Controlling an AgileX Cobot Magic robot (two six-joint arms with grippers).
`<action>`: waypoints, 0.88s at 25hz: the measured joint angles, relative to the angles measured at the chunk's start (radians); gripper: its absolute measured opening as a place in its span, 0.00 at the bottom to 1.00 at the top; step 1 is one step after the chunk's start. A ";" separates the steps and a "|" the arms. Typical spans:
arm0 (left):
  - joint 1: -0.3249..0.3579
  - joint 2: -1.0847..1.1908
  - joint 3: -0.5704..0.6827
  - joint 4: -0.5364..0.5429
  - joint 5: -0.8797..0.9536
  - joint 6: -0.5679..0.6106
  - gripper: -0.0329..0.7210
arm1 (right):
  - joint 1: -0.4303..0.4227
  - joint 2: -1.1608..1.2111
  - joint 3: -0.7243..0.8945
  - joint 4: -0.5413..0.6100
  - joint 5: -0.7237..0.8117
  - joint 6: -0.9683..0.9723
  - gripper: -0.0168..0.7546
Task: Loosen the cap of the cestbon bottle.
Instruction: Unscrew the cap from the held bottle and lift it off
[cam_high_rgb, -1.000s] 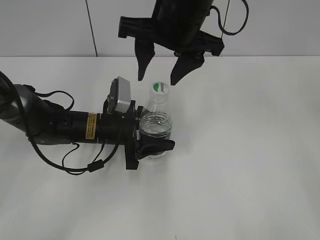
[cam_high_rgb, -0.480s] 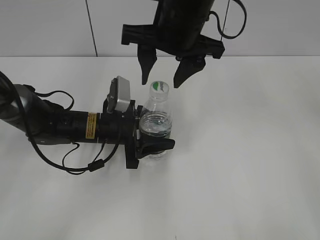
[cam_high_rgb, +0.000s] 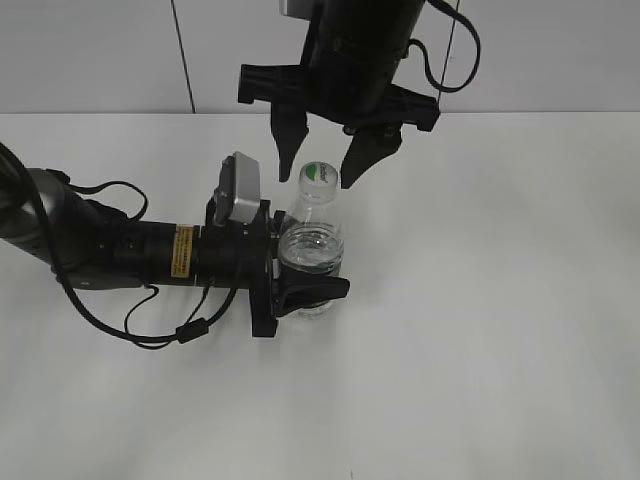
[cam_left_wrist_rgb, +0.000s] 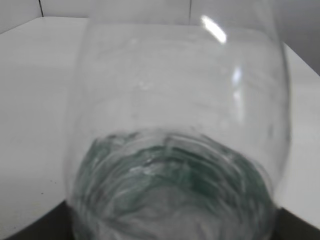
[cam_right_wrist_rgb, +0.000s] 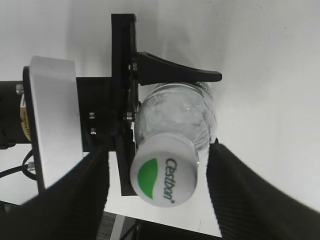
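The cestbon bottle (cam_high_rgb: 312, 245) stands upright on the white table, clear and ribbed, with water inside. My left gripper (cam_high_rgb: 305, 272) comes in from the left and is shut on its body, one black finger (cam_right_wrist_rgb: 175, 75) along its side. In the left wrist view the bottle (cam_left_wrist_rgb: 175, 115) fills the frame, greenish water low down. The white cap (cam_high_rgb: 319, 174) with a green leaf mark sits on top. My right gripper (cam_high_rgb: 315, 183) hangs over it, open. Its fingers (cam_right_wrist_rgb: 250, 195) flank the cap (cam_right_wrist_rgb: 164, 174) with a gap on each side.
The white table (cam_high_rgb: 500, 330) spreads to the right and front of the bottle. A pale wall runs along the back. The left arm and its cables (cam_high_rgb: 150, 330) lie across the table's left side.
My right gripper has come down from above the bottle, so its fingertips now sit level with the cap on both sides. The left gripper and the bottle have stayed still.
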 joint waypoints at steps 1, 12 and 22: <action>0.000 0.000 0.000 0.000 0.000 0.000 0.58 | 0.000 0.000 0.000 0.001 0.000 0.000 0.61; 0.000 0.000 0.000 0.000 0.000 0.000 0.58 | 0.000 0.001 0.000 0.001 0.001 -0.001 0.48; 0.003 0.000 0.000 0.000 0.000 0.000 0.58 | 0.000 0.001 0.000 -0.001 0.002 -0.047 0.41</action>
